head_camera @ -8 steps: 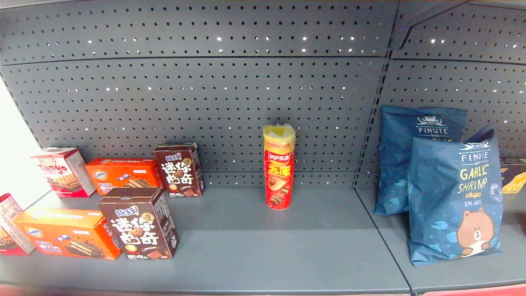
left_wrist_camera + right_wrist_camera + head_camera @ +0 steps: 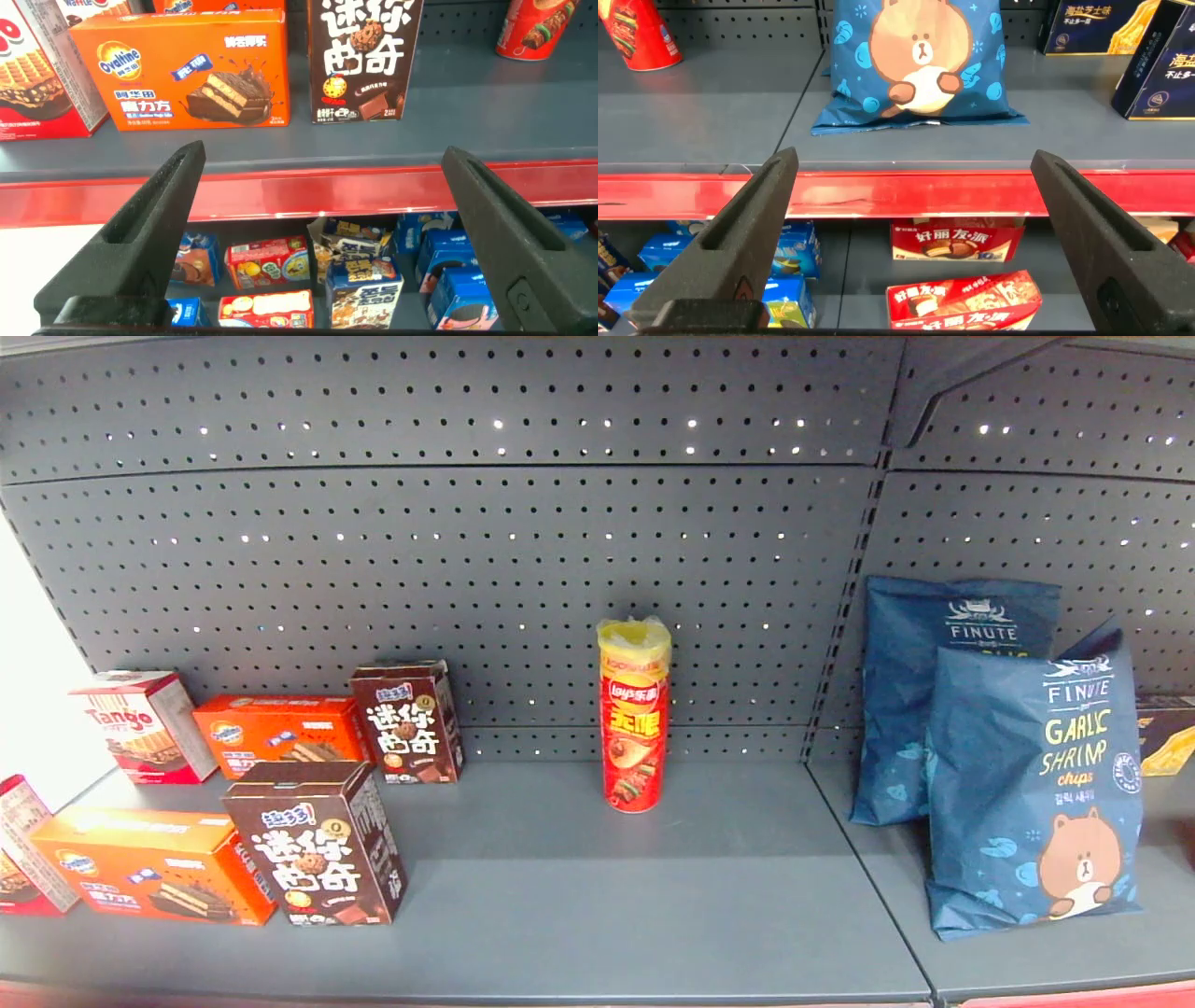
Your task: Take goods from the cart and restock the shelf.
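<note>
- Nothing has moved since the earlier frame: the goods on the shelf [image 2: 597, 887] stand where they stood, and the head view has not shifted.
- My left pincer [image 2: 322, 154] is released, jaws spread wide with nothing between them. It hangs on the near side of the shelf's red lip [image 2: 308, 191], facing the orange box [image 2: 177, 70] and the brown box [image 2: 364, 56] at the left.
- My right pincer [image 2: 913, 157] is likewise released and empty, facing the blue bag [image 2: 915, 61] at the right.
- The chip can [image 2: 634, 714] stands upright at the far middle, well apart from boxes and bags, with bare shelf on either side.
- I judge that neither pincer carries stock yet, so the coming move leads to the cart. The bare middle lies between both arms, about equally near to each.
</note>
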Controlling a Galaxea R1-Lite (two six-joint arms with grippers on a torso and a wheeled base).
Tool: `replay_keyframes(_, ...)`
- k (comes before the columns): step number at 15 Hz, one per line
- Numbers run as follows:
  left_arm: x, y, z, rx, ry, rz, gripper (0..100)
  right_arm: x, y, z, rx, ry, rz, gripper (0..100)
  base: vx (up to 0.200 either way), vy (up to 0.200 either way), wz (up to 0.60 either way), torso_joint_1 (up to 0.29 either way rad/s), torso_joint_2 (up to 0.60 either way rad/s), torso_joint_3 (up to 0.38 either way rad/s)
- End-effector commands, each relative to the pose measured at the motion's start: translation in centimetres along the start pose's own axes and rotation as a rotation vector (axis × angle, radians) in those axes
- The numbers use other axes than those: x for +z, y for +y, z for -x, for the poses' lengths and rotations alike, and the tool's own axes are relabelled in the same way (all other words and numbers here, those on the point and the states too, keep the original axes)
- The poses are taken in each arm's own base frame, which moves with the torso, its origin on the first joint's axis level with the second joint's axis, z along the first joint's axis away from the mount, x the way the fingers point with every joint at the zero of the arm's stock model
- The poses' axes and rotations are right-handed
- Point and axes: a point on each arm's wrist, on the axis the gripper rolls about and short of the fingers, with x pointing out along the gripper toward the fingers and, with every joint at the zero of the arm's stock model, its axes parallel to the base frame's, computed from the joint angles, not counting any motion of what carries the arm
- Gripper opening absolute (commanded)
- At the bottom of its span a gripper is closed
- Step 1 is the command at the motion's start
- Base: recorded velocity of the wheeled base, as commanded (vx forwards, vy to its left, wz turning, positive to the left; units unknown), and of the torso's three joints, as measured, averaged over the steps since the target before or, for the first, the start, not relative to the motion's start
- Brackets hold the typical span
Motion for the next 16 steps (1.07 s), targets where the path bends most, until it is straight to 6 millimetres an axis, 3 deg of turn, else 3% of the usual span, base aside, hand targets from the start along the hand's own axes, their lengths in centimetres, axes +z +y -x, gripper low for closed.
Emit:
replay_keyframes(1, 0.00, 0.00, 0.00, 0.000, -0.001, 0.000, 100, 0.00, 0.00, 0.00, 0.000, 0.000, 0.000, 100, 0.000, 0.000, 0.00, 0.000, 0.00, 0.000)
replay_keyframes(3, 0.00, 0.00, 0.00, 0.000, -0.001, 0.000, 100, 0.00, 0.00, 0.00, 0.000, 0.000, 0.000, 100, 0.000, 0.000, 0.00, 0.000, 0.00, 0.000)
replay_keyframes(16, 0.00, 0.00, 0.00, 0.000, -0.001, 0.000, 100, 0.00, 0.00, 0.00, 0.000, 0.000, 0.000, 100, 0.000, 0.000, 0.60, 0.002, 0.00, 0.002)
